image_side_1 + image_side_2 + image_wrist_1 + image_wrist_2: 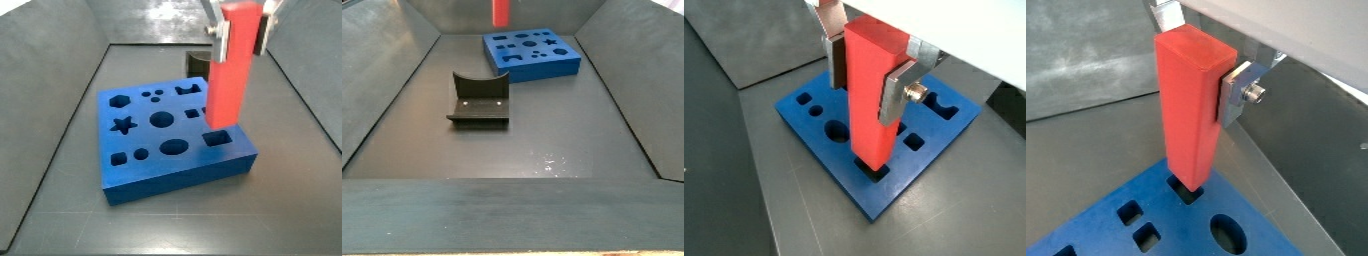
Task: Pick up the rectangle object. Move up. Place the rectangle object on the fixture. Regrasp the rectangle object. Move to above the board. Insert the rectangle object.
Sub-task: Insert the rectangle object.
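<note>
The blue board (174,135) lies flat on the floor, with the dark fixture (477,101) standing well apart from it, nearer that side camera. Above the board's corner the red bar (230,70) hangs upright, its lower end at a rectangular hole. It looks stiff, light and smooth-sided, so best held high on flat faces. The gripper (875,65) clamps it there.

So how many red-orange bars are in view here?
1: the rectangle object, upright, clamped in the gripper above the board, lower end at a rectangular cut-out. None visible elsewhere.
</note>
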### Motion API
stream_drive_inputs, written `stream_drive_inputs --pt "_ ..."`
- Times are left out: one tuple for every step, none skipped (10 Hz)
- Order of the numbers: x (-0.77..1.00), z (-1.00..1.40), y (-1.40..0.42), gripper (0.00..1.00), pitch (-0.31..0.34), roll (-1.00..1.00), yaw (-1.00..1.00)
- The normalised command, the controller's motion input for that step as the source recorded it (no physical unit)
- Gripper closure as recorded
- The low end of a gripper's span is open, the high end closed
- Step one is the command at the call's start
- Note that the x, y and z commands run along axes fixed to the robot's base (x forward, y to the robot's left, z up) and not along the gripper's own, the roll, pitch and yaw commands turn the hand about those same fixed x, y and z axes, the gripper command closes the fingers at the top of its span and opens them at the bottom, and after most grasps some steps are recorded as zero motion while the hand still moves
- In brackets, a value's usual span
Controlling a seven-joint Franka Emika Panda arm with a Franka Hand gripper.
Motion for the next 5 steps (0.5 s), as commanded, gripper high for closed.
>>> stream_drive_inputs --pt "0.11 -0.33 0.00 1.00 -0.011 0.10 0.27" --pt "0.07 -0.35 0.00 1.00 0.000 0.07 0.24" --pt "0.11 -0.23 0.00 1.00 -0.009 0.00 0.11" --pt "0.00 0.00 0.02 1.00 0.000 0.00 0.00" --pt "0.00 -0.12 0.00 1.00 0.000 0.26 -0.26"
